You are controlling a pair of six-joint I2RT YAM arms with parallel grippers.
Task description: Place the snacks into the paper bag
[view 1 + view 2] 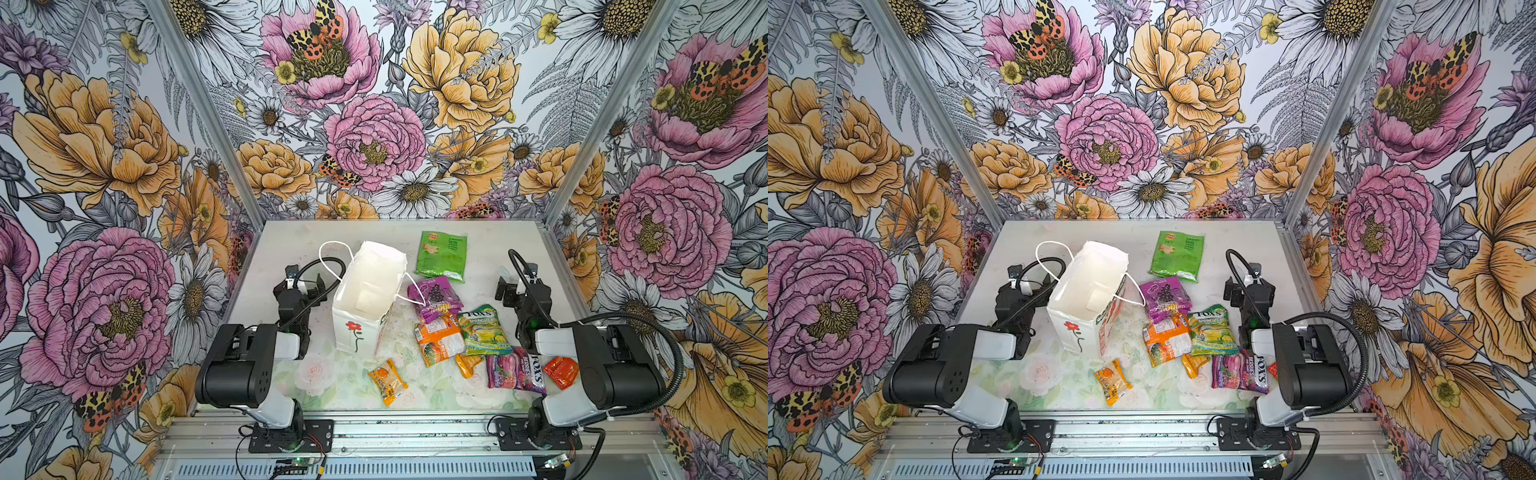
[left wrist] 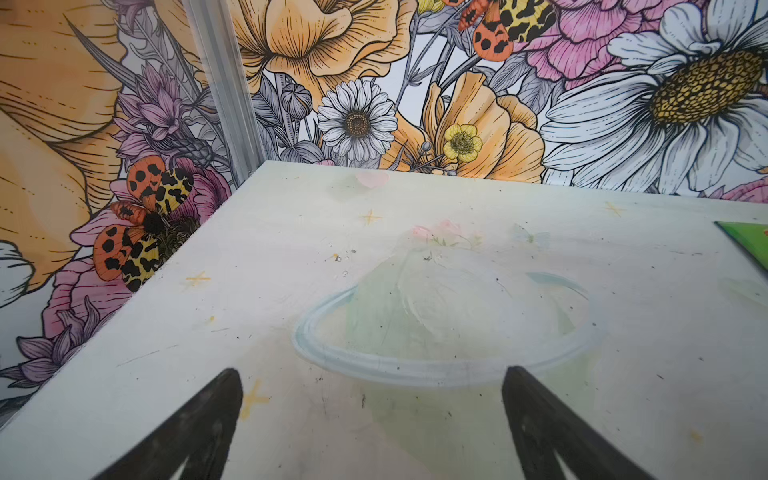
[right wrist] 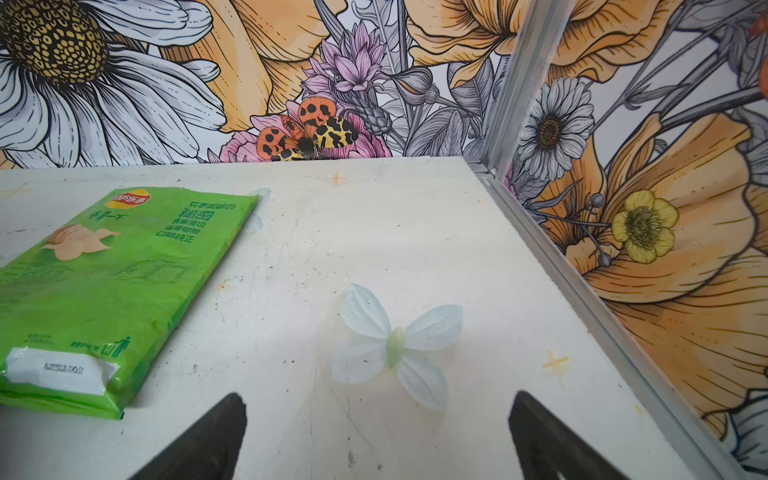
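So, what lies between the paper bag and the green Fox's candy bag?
The large orange pack lies there, close against the green Fox's candy bag, with bare table toward the paper bag. Both top views show it.

purple candy bag [image 1: 515, 371]: FOX'S BERRIES | green candy bag [image 1: 483, 332]: FOX'S SPRING TEA

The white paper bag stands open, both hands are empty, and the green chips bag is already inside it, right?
The green chips bag is not inside the paper bag; both top views show it lying on the table beyond it. The bag does stand open, and the left hand and right hand are empty.
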